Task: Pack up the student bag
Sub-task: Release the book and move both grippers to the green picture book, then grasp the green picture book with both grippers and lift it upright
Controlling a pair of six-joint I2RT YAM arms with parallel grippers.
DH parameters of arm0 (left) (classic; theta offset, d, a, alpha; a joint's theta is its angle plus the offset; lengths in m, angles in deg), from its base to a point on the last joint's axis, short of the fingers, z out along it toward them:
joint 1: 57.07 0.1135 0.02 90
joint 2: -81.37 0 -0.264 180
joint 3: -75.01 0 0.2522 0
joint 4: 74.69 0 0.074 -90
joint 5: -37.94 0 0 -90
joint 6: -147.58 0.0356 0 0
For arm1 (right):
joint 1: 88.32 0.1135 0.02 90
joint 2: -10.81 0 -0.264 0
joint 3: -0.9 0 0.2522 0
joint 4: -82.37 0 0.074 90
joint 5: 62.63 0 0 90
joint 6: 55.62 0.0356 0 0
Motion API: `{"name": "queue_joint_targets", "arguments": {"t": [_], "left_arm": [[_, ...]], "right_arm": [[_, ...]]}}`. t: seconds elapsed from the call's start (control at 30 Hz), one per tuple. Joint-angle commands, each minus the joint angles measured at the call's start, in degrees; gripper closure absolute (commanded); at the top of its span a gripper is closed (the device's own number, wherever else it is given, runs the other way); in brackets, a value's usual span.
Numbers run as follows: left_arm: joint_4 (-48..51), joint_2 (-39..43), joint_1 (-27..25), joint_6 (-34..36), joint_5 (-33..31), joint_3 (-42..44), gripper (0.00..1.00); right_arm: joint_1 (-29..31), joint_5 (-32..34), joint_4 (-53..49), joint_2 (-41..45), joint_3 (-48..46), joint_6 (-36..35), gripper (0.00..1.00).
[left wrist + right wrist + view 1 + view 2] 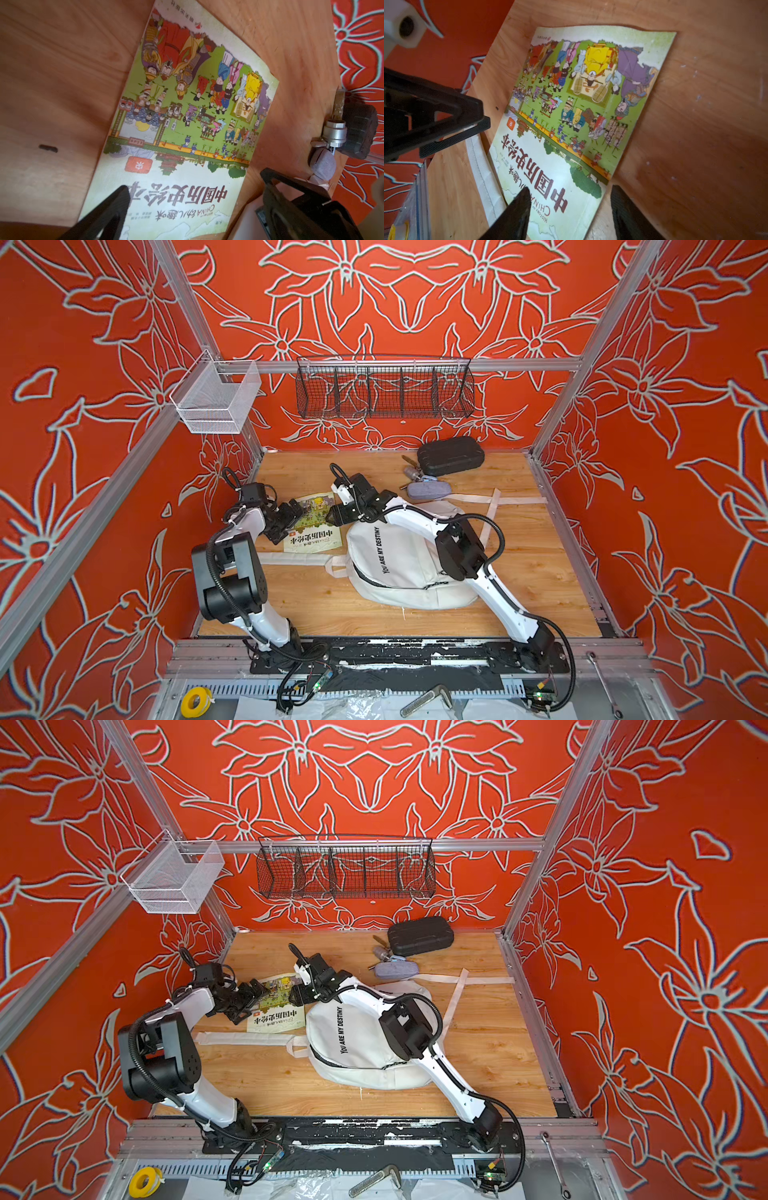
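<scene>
In a top view the large white fabric backpack (395, 572), black-lettered, lies just beside the spread right gripper (330, 517); left gripper (293, 522) also spread.

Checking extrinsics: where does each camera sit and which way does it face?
Both top views: high over the bases, looking down; both arms, left hand, right hand, student bag, book.
Left wrist: on left arm, facing the book; its open fingers show.
Right wrist: on right arm, facing the book; both hands show.
Shared: the book.
</scene>
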Motion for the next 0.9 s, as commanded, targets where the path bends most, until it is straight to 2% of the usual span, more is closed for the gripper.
{"name": "queue_joint_targets", "arguments": {"t": [0.0,0.27,0.53,0.7,0.87], "left_arm": [[1.0,-2.1,0.4,2.7,-0.6,-2.0,0.01],[3.5,-8.4,0.5,2.3,-0.3,-4.2,0.01],[3.7,-13.1,0.5,2.0,4.4,-4.6,0.01],[4.1,-14.8,0.4,2.2,5.5,-5.4,0.02],[4.7,-14.8,0.4,2.8,5.9,-6.0,0.03]], "right_arm": [[-0.2,0.1,0.5,-1.7,0.2,5.3,0.37],[1.2,-2.4,-3.3,-8.5,7.1,8.6,0.37],[1.5,-11.6,8.6,-10.4,5.9,16.6,0.39],[1.2,-14.9,18.7,-9.7,3.9,21.9,0.48],[0.9,-13.7,22.2,-7.3,1.3,23.0,0.67]]}}
